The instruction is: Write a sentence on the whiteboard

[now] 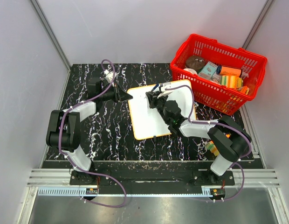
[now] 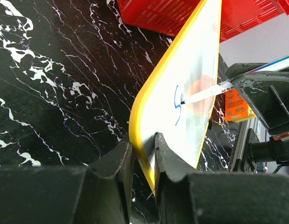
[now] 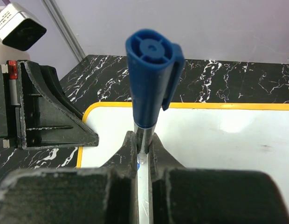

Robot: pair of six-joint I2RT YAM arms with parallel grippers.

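The whiteboard (image 1: 151, 122), white with an orange-yellow frame, is held up at a tilt over the black marble table beside the red basket. My left gripper (image 1: 127, 96) is shut on its left edge; the left wrist view shows the frame (image 2: 137, 116) pinched between the fingers (image 2: 170, 158). My right gripper (image 1: 153, 99) is shut on a blue marker (image 3: 151, 79), held upright with its cap on the back end. The marker's tip (image 2: 184, 100) touches the board. Of the sentence, only one curved blue stroke (image 2: 178, 106) shows, beside the tip. The board also shows in the right wrist view (image 3: 219, 140).
The red basket (image 1: 249, 58) with several packaged goods stands at the back right, close to the board's right corner. A small orange packet (image 1: 212, 147) lies by the right arm's elbow. Grey walls enclose the table on three sides.
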